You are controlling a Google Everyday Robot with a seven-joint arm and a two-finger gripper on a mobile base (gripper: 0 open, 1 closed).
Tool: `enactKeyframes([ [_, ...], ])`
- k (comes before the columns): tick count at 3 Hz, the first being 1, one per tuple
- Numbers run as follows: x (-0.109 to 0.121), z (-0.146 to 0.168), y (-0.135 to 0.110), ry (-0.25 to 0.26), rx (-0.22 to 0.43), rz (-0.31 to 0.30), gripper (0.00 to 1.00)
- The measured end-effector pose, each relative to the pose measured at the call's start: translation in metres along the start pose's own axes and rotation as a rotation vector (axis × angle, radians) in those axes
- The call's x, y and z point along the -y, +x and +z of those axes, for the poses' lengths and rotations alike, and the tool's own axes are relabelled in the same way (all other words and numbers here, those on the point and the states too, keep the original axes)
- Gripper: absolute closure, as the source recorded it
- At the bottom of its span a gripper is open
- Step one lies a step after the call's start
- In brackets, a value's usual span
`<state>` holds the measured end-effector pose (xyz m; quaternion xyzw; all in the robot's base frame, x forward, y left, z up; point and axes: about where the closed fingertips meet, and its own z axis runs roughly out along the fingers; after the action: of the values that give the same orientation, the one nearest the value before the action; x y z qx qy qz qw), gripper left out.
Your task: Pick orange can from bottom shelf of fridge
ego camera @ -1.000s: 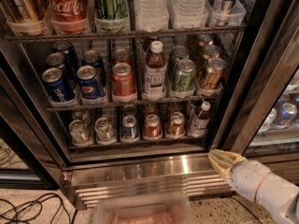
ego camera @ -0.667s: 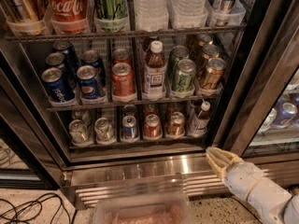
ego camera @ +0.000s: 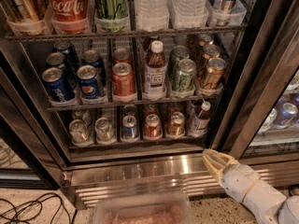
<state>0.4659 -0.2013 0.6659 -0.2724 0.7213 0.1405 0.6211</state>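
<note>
Orange can (ego camera: 176, 124) unmoved, bottom shelf (ego camera: 117, 143) | gripper (ego camera: 212, 157) edged left before base grille (ego camera: 140, 176) | jaws clenched, empty

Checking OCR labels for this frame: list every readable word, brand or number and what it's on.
"Coca-Cola": red can, top left.
"pepsi": blue can, left, one row down.
Too blurred to read: bottle label, the orange can and the other cans on the bottom shelf.
No text on the gripper, low right in front of the grille.
</note>
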Motion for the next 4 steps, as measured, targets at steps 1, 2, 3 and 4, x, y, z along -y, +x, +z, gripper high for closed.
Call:
enactKeyframes([
  [1,-0.015,0.011,0.0,0.017,0.054,-0.005,1.0],
  [2,-0.037,0.032,-0.004,0.034,0.149,0.001,1.0],
  [3,-0.056,0.054,0.001,0.052,0.212,0.023,1.0],
  [4,-0.056,0.054,0.001,0.052,0.212,0.023,1.0],
])
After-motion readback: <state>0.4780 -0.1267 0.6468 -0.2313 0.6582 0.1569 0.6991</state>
